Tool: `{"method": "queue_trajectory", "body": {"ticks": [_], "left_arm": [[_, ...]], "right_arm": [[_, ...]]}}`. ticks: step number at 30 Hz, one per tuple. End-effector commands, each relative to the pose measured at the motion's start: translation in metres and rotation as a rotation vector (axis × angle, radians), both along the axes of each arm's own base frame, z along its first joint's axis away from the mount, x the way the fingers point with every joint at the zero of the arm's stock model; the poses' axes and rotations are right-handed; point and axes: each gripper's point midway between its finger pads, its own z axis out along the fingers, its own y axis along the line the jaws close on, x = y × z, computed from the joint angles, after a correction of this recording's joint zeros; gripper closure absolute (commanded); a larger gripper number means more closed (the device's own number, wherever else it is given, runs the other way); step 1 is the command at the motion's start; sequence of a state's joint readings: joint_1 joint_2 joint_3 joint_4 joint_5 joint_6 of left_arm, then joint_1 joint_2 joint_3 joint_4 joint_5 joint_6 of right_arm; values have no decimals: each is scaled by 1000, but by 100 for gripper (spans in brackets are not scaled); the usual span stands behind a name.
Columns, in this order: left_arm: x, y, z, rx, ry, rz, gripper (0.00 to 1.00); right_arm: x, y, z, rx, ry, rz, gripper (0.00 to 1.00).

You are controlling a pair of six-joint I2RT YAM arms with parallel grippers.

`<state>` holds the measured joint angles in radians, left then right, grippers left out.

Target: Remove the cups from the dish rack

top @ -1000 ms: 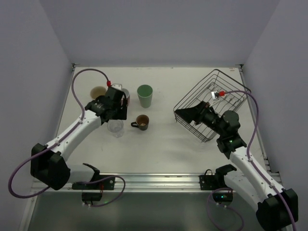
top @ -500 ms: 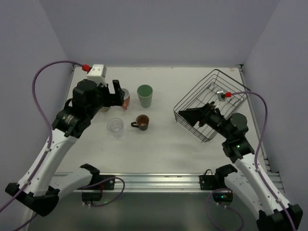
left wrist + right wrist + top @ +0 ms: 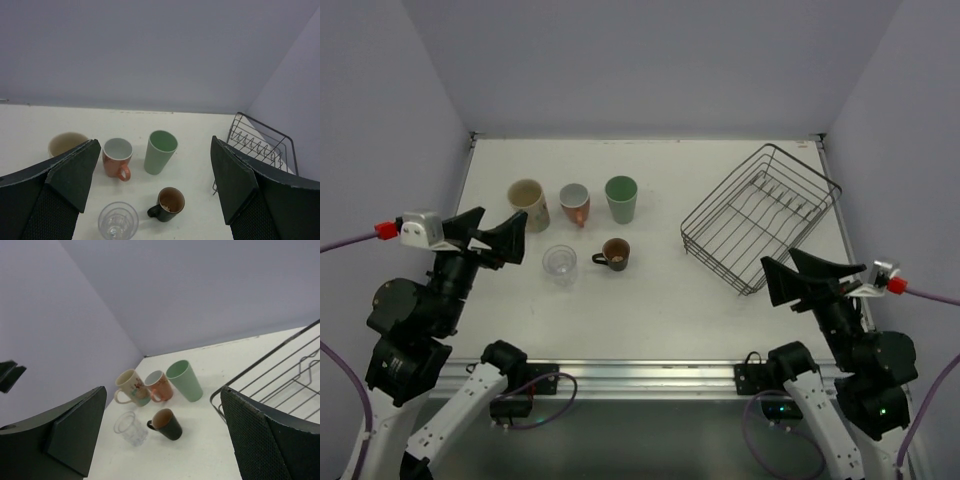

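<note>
Five cups stand upright on the table, left of the rack: the large beige mug [image 3: 527, 200], the pinkish cup with handle [image 3: 574, 203], the mint green tumbler [image 3: 621, 198], the clear glass [image 3: 559, 264] and the small dark brown mug [image 3: 615, 253]. The black wire dish rack [image 3: 760, 216] lies at the right with no cups in it. My left gripper [image 3: 490, 234] is open and empty, raised near the front left. My right gripper [image 3: 810, 275] is open and empty, raised at the front right. The left wrist view shows the pinkish cup [image 3: 117, 156], tumbler [image 3: 160, 151], brown mug [image 3: 170, 203] and glass [image 3: 118, 221].
Grey walls enclose the table on three sides. A metal rail [image 3: 640, 375] runs along the near edge with the arm bases. The right wrist view shows the rack's corner [image 3: 280, 385] and the cups, among them the beige mug [image 3: 131, 387].
Both arms have pulled back and up toward the near edge. The left gripper left the pinkish cup and beige mug; the right gripper moved away from the rack, which still rests flat.
</note>
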<state>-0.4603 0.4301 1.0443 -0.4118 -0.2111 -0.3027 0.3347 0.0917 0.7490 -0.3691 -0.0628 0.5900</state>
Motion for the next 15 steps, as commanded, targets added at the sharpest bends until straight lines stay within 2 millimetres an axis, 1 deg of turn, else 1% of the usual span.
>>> {"method": "queue_trajectory", "body": {"ticks": [1,4,5,8,11,14,15], "left_arm": [[9,5,-24,9,15,48,0],[10,4,-37,7,43,45,0],[12,3,-44,14,64,46,0],[15,7,-55,7,100,75,0],[16,5,-53,7,91,67,0],[17,-2,-48,12,69,35,0],[17,-2,-43,10,57,33,0]], "right_arm": [[-2,-31,-24,-25,48,-163,1],[-4,-36,-25,7,35,-182,1],[-3,-36,-27,7,42,-183,1],[5,-32,-38,-6,84,-175,1],[11,-28,-39,-24,109,-165,1],[11,-28,-26,-42,85,-167,1],[7,-29,-16,-47,59,-169,1]]}}
